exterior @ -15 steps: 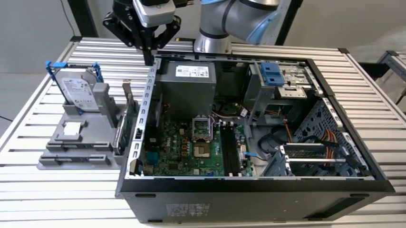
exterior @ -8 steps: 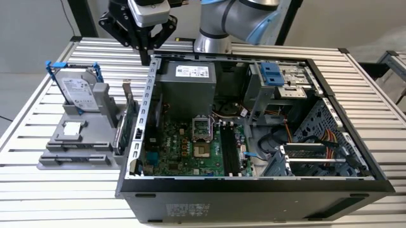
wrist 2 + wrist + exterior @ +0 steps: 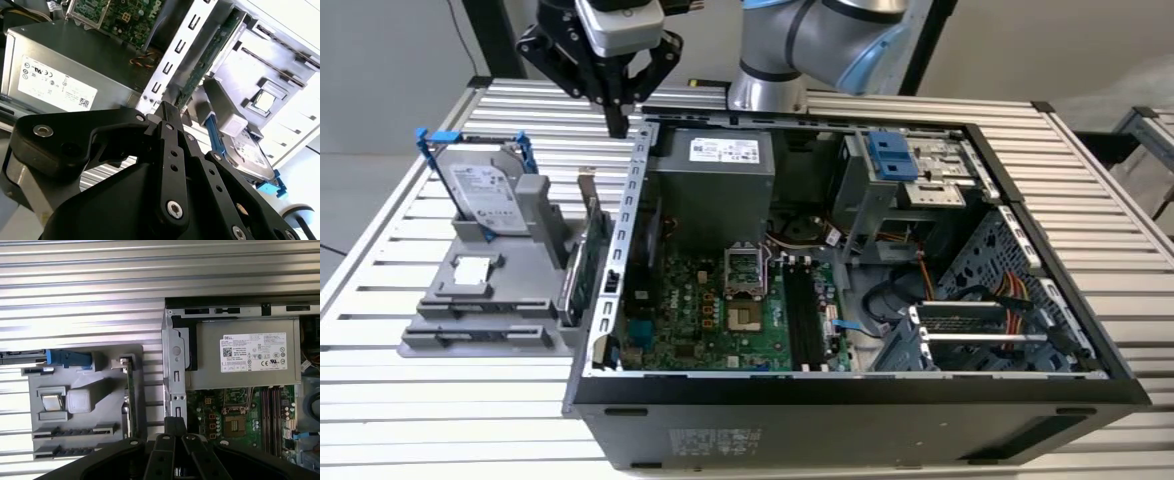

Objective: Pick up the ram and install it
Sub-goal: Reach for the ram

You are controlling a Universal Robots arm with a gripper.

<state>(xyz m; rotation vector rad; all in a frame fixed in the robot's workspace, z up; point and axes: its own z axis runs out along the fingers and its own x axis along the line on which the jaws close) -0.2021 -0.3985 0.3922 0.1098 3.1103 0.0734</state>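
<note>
The hand [image 3: 616,118] hangs at the upper left of the exterior view, over the rear corner of the open computer case [image 3: 854,385], fingers pressed together and holding nothing. The ram [image 3: 75,431], best judged in the first wrist view, is likely the thin dark strip standing on edge in the grey holder [image 3: 520,290]. That holder sits on the table [image 3: 400,420] at the exterior view's lower left, below and left of the hand, and the strip's long axis runs left to right

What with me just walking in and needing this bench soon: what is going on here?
A robot arm's gripper hangs over the slatted table, just outside a corner of an open computer case. Its fingers look closed, with nothing between them. On the exterior view's left, a grey holder carries a hard drive and an upright green card. The motherboard lies exposed inside the case.
</note>
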